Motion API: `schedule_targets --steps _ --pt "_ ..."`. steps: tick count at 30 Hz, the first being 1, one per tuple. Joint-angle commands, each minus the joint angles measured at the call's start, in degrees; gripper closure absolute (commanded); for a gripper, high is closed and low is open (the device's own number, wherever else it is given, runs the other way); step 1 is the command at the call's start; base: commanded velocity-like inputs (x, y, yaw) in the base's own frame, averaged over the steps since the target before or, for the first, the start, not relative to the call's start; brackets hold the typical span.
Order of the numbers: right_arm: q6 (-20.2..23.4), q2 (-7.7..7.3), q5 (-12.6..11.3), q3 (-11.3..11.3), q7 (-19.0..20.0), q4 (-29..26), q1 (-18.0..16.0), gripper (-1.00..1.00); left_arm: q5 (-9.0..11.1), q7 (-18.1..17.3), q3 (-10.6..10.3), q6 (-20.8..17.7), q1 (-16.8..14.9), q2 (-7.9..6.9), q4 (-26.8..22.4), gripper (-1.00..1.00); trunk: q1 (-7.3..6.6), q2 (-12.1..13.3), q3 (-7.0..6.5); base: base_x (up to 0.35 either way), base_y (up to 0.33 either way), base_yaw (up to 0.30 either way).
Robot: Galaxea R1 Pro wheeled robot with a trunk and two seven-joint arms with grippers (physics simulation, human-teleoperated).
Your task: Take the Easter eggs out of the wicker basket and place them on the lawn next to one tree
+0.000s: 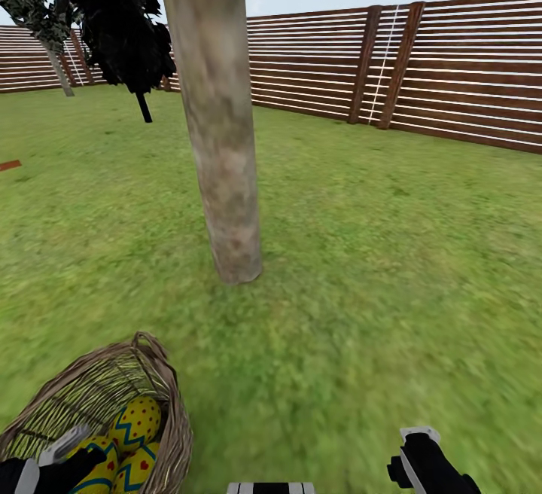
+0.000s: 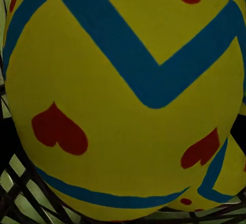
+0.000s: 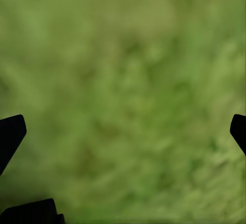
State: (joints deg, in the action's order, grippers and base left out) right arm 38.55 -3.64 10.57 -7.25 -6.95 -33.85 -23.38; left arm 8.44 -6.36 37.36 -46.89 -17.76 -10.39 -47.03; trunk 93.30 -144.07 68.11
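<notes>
The wicker basket (image 1: 175, 411) sits on the lawn (image 1: 376, 268) at the lower left of the head view. In it lie three yellow Easter eggs with blue zigzags: one uppermost (image 1: 135, 420), one below it (image 1: 139, 470) and one to its left (image 1: 96, 477). My left gripper (image 1: 83, 458) reaches down into the basket among them. In the left wrist view one egg (image 2: 123, 101) sits very close, with wicker and the black fingertips at the edges. My right gripper (image 3: 123, 131) hangs open over bare grass, seen low right in the head view (image 1: 412, 449). The tree (image 1: 218, 140) stands just beyond the basket.
A brown slat fence (image 1: 467, 65) closes the garden at the back and right. A small all-black tree (image 1: 120, 19) and another distant tree (image 1: 56, 65) stand at the back left. Open grass lies right of the trunk.
</notes>
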Motion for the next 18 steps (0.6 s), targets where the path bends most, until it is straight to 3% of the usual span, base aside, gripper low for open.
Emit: schedule_targets --steps 1,2,18 --pt "0.3 -0.01 0.5 -0.1 0.2 -0.1 0.0 -1.00 -1.3 0.0 0.2 -0.2 0.0 0.01 -0.3 -1.00 0.00 0.0 0.06 0.000 0.000 0.000" --pt "0.3 0.00 0.5 -0.1 0.2 -0.1 0.0 -1.00 -1.4 0.1 0.2 -0.3 0.0 0.17 -1.9 1.00 0.00 0.0 0.06 0.000 0.000 0.000" --pt "0.4 -0.05 0.5 -0.2 0.3 -0.1 0.0 -1.00 -1.4 0.3 0.3 -0.4 0.0 0.28 -2.5 1.00 0.00 0.0 0.06 0.000 0.000 0.000"
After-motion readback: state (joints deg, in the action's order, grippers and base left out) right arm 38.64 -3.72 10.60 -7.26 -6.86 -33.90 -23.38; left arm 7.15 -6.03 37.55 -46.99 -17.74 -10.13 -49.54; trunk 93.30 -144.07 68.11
